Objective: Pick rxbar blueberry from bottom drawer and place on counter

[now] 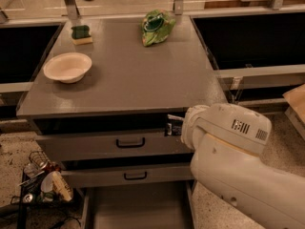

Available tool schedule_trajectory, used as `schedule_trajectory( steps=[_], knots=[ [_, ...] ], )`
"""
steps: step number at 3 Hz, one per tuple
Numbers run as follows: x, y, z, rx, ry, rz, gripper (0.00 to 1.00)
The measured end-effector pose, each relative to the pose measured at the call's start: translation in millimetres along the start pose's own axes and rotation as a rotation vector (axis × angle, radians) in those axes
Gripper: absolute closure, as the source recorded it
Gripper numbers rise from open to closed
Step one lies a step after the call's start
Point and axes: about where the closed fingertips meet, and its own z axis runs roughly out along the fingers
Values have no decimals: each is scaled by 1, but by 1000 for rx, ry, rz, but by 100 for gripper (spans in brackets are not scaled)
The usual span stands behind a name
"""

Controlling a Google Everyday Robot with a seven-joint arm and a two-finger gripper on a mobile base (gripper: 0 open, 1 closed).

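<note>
Closest to us, the bottom drawer [138, 209] is pulled out, and the strip of grey floor we can see has nothing on it. The big white arm [233, 166] fills the lower right corner but leaves the drawer's right side in view.

At the end of that arm, the gripper [175, 126] sits just under the front edge of the tabletop [138, 80], near its right corner and level with the gap above the upper drawer [95, 144]. A small dark thing with pale print pokes out there, and we take it for the snack bar [171, 128]. The fingers are mostly tucked behind the wrist, but the bar hangs in mid-air, so we'd say they're clamped narrow on it.

So our guess is that the pick is done: the bar is out of the drawer and up at cabinet height. What's left is lifting it over the edge, setting it down and letting go.

There's plenty of bare surface up front. Further back are a pale bowl [67, 67] on the left, a sponge [81, 34] behind it, and a green chip bag [156, 26] at the far middle.
</note>
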Motion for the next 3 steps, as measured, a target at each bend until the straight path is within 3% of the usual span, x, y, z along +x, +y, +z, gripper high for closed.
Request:
schedule_trajectory(
  steps=[1,2,3],
  knots=[
    [0,0,0,-1,0,-1,100],
    [7,-17,-4,37,24,27,100],
    [19,-77,-18,150,72,48,100]
  ],
)
